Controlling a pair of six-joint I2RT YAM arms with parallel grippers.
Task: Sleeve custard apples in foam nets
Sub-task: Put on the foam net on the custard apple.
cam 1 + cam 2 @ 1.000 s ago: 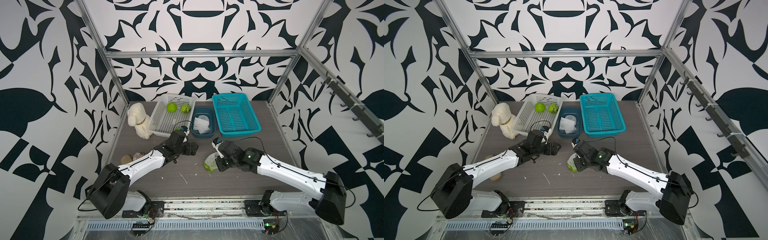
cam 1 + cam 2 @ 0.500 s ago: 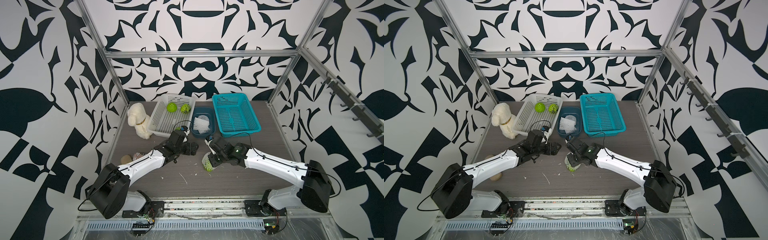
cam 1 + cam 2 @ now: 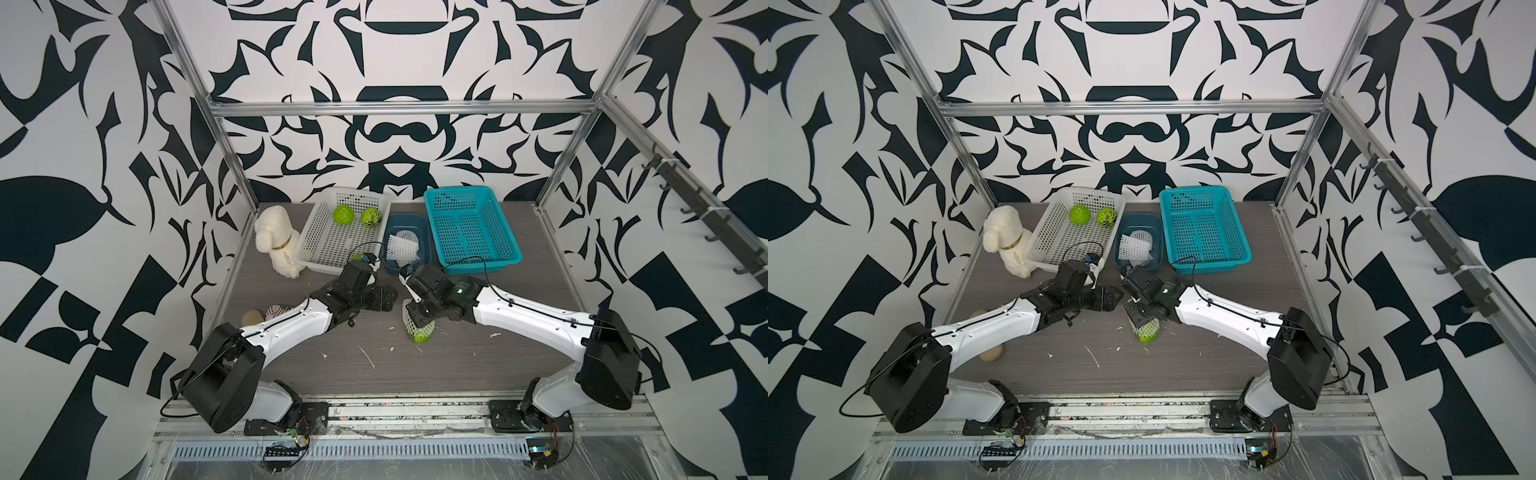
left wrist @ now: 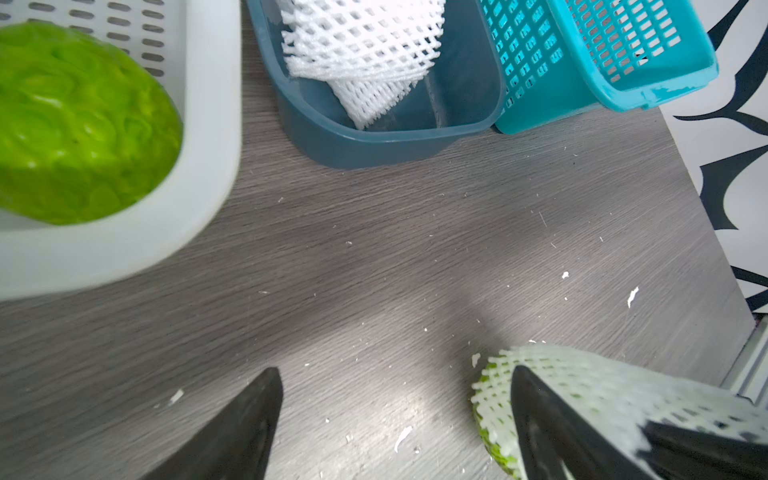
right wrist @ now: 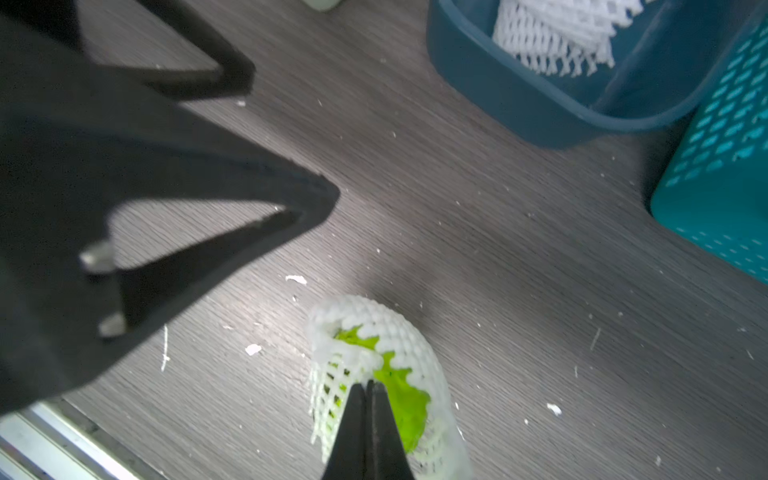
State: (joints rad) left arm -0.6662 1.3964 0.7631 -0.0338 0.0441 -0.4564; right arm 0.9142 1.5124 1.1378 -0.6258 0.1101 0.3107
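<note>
One custard apple [image 5: 401, 399] lies on the table, partly inside a foam net [image 5: 374, 320]. My right gripper [image 5: 368, 386] is shut on that net's rim above the fruit, which both top views show [image 3: 420, 332] [image 3: 1147, 332]. My left gripper [image 4: 395, 374] is open just left of it with bare table between its fingers [image 4: 257, 407]. Two bare custard apples [image 3: 343, 215] [image 3: 371, 217] sit at the back of the white basket [image 3: 320, 266], and a third [image 4: 79, 124] lies in its near corner. Spare foam nets [image 3: 401, 245] fill the dark blue bin [image 4: 374, 145].
A teal basket [image 3: 482, 262] stands right of the blue bin. A cream plush dog [image 3: 276, 241] sits left of the white basket. Two small objects [image 3: 266, 313] lie by the left arm. White foam crumbs [image 3: 368, 357] dot the table.
The right arm's elbow has swung left and its wrist has turned, still pinching the net. The netted fruit has barely shifted. The left arm has stayed put.
</note>
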